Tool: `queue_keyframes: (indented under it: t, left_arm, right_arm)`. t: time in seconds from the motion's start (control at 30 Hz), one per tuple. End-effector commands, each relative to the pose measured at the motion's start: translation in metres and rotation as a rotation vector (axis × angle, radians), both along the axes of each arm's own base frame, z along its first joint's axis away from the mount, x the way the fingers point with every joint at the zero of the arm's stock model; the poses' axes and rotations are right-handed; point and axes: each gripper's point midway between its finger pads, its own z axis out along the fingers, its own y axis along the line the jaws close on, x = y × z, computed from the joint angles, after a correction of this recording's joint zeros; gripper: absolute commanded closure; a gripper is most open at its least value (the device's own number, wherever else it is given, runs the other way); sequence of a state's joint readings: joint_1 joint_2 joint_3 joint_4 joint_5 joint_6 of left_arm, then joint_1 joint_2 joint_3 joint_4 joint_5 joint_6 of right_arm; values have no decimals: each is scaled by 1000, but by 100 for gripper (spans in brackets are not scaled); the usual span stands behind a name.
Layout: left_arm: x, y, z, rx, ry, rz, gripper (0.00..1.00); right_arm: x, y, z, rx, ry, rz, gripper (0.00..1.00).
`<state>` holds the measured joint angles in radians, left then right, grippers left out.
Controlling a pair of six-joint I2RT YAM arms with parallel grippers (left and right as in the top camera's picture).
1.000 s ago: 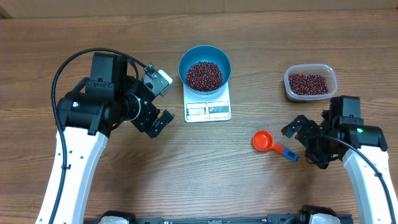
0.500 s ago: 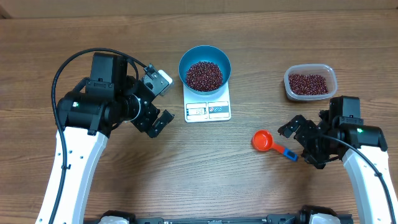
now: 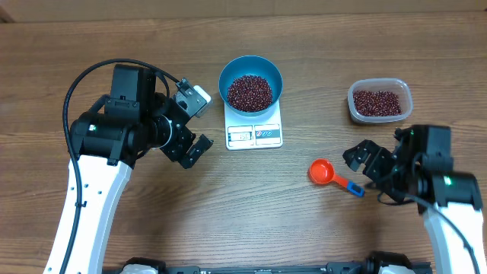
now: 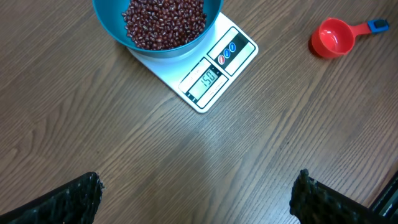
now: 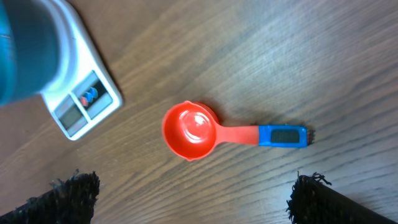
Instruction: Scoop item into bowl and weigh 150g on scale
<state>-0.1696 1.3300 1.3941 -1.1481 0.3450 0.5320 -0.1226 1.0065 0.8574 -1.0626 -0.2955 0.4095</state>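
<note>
Right gripper (image 3: 371, 176), left gripper (image 3: 199, 123): my jaws apart, empty. Scoop (image 3: 329, 175) lies at my right's 9 o'clock, blue handle end nearest, axis roughly 10–4. Left arm is well farther.

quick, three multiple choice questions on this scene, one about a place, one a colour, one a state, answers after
1. Where does the bowl stand?
A. on the bare wood
B. on the scale
C. in a gripper

2. What colour is the cup of the scoop?
A. red
B. green
C. white

3. The right gripper is:
A. shut on the scoop
B. shut on the bowl
C. open and empty

Answers:
1 B, the bowl of beans covers the platform, with only the display edge showing.
2 A, red cup with a blue handle end.
3 C, its fingers stand wide apart and the scoop lies free on the table.
</note>
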Motion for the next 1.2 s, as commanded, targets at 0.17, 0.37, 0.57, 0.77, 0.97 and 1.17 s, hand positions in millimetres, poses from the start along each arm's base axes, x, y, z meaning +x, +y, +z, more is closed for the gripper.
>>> queue_keyframes:
  t: [0.17,0.37,0.57,0.77,0.97,1.17]
  left_arm:
    - [2,-3,4,-5,-16,-26,0]
    - [2,-3,4,-5,-16,-26,0]
    - [2,-3,4,-5,-16,-26,0]
    - [2,-3,4,-5,-16,-26,0]
    - [2,-3,4,-5,-16,-26,0]
    - [2,-3,4,-5,-16,-26,0]
  right_arm:
    - [-26,-5,59,-112,-285,24,0]
    - [-47,-6,74,-146,-401,7,0]
    - [-51,-5,66,-153,-478,5,0]
    - [-47,-6,72,-177,-672,-4,0]
    - [-34,-7,77,-196,-838,-12,0]
    - [-21,-4,79,-200,-959,2,0]
